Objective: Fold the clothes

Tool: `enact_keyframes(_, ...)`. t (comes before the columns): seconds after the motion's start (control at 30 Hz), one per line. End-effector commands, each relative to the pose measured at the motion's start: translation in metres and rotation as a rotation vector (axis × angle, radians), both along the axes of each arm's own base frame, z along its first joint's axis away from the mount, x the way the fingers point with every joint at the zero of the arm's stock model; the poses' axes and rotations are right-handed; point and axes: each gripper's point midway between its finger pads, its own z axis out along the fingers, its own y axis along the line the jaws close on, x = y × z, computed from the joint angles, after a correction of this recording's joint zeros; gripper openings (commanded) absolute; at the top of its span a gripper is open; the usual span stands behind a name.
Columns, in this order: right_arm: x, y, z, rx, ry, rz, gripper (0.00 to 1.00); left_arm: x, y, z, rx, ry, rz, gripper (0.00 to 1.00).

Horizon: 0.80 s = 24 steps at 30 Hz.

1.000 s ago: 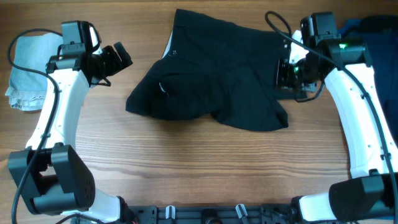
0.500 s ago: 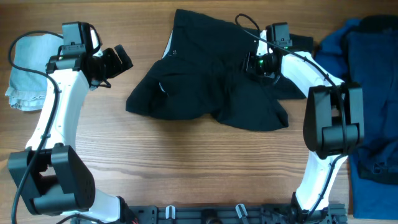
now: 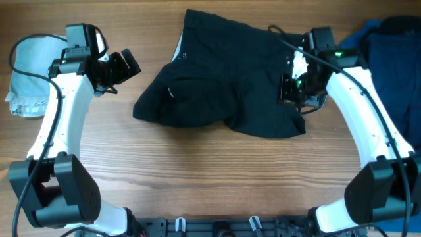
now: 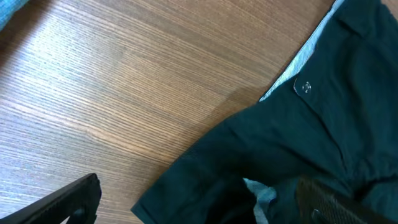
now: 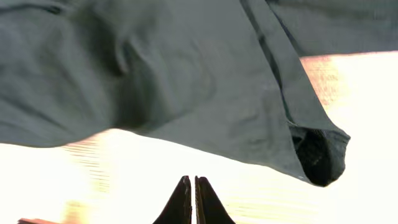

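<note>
The black shorts (image 3: 223, 85) lie rumpled at the table's far middle, with the whitish waistband lining showing at their left edge (image 4: 303, 57). My left gripper (image 3: 123, 64) is open and empty, left of the shorts; in the left wrist view its fingers (image 4: 199, 190) frame the shorts' near left corner. My right gripper (image 3: 291, 91) hovers over the right leg of the shorts. In the right wrist view its fingers (image 5: 194, 186) are shut together on nothing, just off the hem of the shorts (image 5: 186, 81).
A pale blue folded cloth (image 3: 31, 72) lies at the far left. A deep blue rumpled garment heap (image 3: 395, 85) fills the right edge. Bare wooden table (image 3: 210, 178) lies in front of the shorts.
My right arm swung left over the shorts, then came back right and toward the near edge. The left arm and the shorts have not moved.
</note>
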Motion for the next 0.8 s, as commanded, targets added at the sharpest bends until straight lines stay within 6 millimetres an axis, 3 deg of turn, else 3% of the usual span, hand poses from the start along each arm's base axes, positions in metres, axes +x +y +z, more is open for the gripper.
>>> enact_keyframes(0.0,0.04,-0.001,-0.015,-0.028,-0.167,-0.019,0.19,0.007,0.002,0.015,0.002,-0.049,0.012,1.0)
enact_keyframes(0.03,0.05,0.0,-0.015,-0.02,-0.197,-0.04,0.37,0.007,0.002,0.015,0.002,-0.05,0.012,1.0)
enact_keyframes(0.1,0.079,0.004,-0.024,0.001,-0.263,-0.081,0.58,0.006,0.002,0.015,0.002,-0.045,0.012,1.0)
enact_keyframes(0.2,0.107,0.008,-0.066,0.002,-0.269,-0.076,0.61,0.006,0.002,0.015,0.002,-0.044,0.012,1.0)
enact_keyframes(0.27,0.12,0.016,-0.108,0.034,-0.249,-0.052,0.61,0.006,0.002,0.015,0.002,-0.045,0.012,1.0)
enact_keyframes(0.37,0.134,0.039,-0.131,0.147,-0.295,0.045,0.61,0.006,0.002,0.015,0.002,-0.045,0.012,1.0)
enact_keyframes(0.47,0.14,0.048,-0.123,0.201,-0.328,0.06,0.45,0.006,0.002,0.015,0.002,-0.045,0.012,1.0)
enact_keyframes(0.57,0.139,0.053,-0.122,0.226,-0.324,0.069,0.38,0.006,0.002,0.015,0.002,-0.045,0.012,1.0)
enact_keyframes(0.63,0.137,0.059,-0.119,0.254,-0.325,0.083,0.11,0.006,0.002,0.015,0.002,-0.045,0.012,1.0)
enact_keyframes(0.67,0.137,0.061,-0.117,0.268,-0.325,0.09,0.04,0.006,0.002,0.015,0.002,-0.045,0.011,1.0)
enact_keyframes(0.77,0.126,0.061,-0.086,0.276,-0.33,0.106,0.04,0.006,0.002,0.015,0.002,-0.045,0.012,1.0)
